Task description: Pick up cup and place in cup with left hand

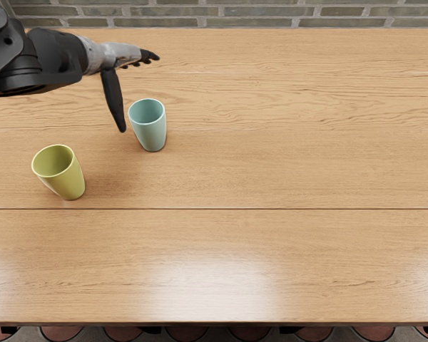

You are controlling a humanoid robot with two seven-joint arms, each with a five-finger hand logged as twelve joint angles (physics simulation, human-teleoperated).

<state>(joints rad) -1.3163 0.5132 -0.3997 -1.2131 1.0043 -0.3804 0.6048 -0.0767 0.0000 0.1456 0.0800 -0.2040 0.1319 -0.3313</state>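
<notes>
Left arm: black with a light grey wrist, coming in from the left edge at about 10 o'clock.
Left hand: grey-backed with black digits, at about 11 o'clock from the table's middle, above and beyond the teal cup.
Fingers: extended toward 3 o'clock, loosely together and slightly curved; the long black thumb points down toward 6 o'clock, spread wide from them. The hand is open and has hold of nothing.
Teal cup: smooth, tapered, round-mouthed, material unclear; upright on the table at about 10 o'clock from its middle. The thumb's tip is just beside its 9 o'clock side, with a gap showing between them.
Yellow-green cup: smooth, tapered, round-mouthed, material unclear; upright on the table at about 9 o'clock from its middle.
Cup to cup: apart, teal at 2 o'clock from yellow-green.
Table: light brown wood with visible grain and plank seams.
Wall: grey brick, beyond the table's 12 o'clock edge.
</notes>
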